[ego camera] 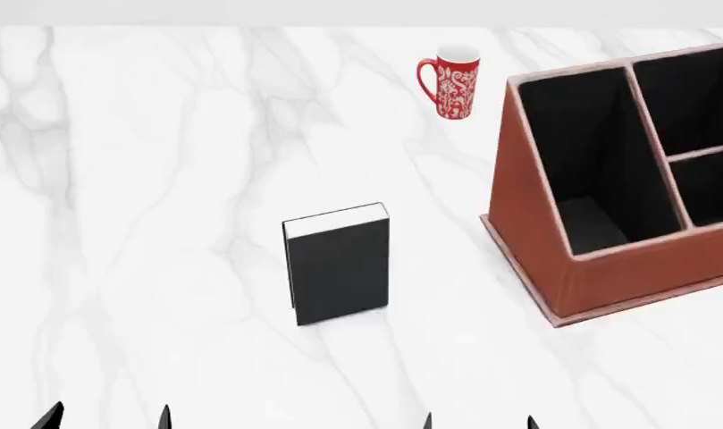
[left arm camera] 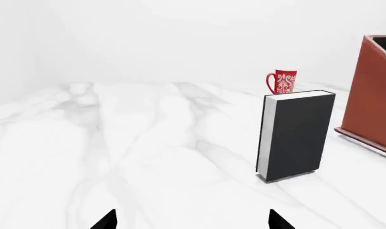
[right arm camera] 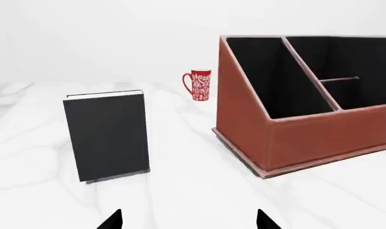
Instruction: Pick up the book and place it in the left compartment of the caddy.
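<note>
The black book [ego camera: 337, 264] stands upright on the marble table, white page edges on top; it also shows as the book [left arm camera: 296, 135] and the book [right arm camera: 107, 134]. To its right sits the reddish-brown caddy [ego camera: 540, 259], its long black-lined left compartment [ego camera: 588, 161] nearest the book; the caddy [right arm camera: 307, 138] shows the left compartment [right arm camera: 276, 81] too. Only a side of the caddy [left arm camera: 374, 102] appears in the left wrist view. My left gripper [ego camera: 108, 418] and right gripper [ego camera: 478, 422] hang near the table's front edge, both open and empty, well short of the book. The left gripper [left arm camera: 193, 220] and right gripper [right arm camera: 188, 220] show only fingertips.
A red white-patterned mug [ego camera: 452, 81] stands at the back, behind the book and left of the caddy. The marble table [ego camera: 158, 179] stretches left of the book. Smaller divided sections [ego camera: 701, 116] fill the caddy's right part.
</note>
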Motion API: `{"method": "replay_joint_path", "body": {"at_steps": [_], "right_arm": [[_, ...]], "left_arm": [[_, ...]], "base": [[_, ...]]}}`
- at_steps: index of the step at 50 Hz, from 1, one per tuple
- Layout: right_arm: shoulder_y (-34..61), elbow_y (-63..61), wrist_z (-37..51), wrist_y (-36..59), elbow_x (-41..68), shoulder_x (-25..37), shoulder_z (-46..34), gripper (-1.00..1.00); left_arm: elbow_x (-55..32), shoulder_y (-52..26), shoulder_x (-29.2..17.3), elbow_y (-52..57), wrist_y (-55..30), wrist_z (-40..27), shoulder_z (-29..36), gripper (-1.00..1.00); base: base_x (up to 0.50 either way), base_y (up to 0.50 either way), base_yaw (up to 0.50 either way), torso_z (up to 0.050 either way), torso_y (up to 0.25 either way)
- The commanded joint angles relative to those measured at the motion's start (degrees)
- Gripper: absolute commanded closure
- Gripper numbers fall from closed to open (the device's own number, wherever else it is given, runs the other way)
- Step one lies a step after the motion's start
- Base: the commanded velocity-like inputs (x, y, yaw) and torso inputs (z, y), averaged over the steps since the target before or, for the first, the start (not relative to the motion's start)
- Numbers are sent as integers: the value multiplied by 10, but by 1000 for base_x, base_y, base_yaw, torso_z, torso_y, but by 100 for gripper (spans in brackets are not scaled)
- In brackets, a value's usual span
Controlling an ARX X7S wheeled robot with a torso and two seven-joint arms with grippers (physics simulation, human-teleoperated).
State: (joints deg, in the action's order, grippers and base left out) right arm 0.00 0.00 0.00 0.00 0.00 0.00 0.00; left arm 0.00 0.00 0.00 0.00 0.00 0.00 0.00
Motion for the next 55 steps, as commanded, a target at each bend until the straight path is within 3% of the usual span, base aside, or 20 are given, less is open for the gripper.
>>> {"method": "replay_joint_path", "body": {"at_steps": [1, 13, 24, 34, 44, 50, 51, 55], "right_arm": [[2, 6, 26, -4, 22, 21, -27, -100], [-10, -63, 38, 40, 44, 35, -43, -100], [-28, -224, 60, 157, 62, 55, -45, -100], [-40, -355, 75, 247, 77, 72, -49, -100], [-41, -433, 89, 315, 91, 83, -51, -100], [-14, -507, 114, 433, 104, 92, -41, -100], [-8, -593, 131, 494, 94, 109, -63, -100], [-4, -599, 148, 495, 117, 121, -65, -100]], "left_arm": [[-6, -2, -6, -5, 4, -7, 7, -100], [-34, 7, -32, 77, -61, -28, 27, -100], [-58, 23, -62, 261, -197, -41, 19, -100], [-71, 29, -82, 353, -264, -53, 9, -100], [-114, 9, -94, 427, -354, -62, -29, -100], [-142, 2, -103, 479, -399, -66, -57, -100], [-162, 12, -104, 521, -413, -65, -78, -100], [-164, 12, -106, 523, -415, -67, -78, -100]], "base": [[0, 0, 0, 0, 0], [0, 0, 0, 0, 0], [0, 0, 0, 0, 0], [0, 0, 0, 0, 0], [0, 0, 0, 0, 0], [0, 0, 0, 0, 0], [0, 0, 0, 0, 0], [0, 0, 0, 0, 0]]}}
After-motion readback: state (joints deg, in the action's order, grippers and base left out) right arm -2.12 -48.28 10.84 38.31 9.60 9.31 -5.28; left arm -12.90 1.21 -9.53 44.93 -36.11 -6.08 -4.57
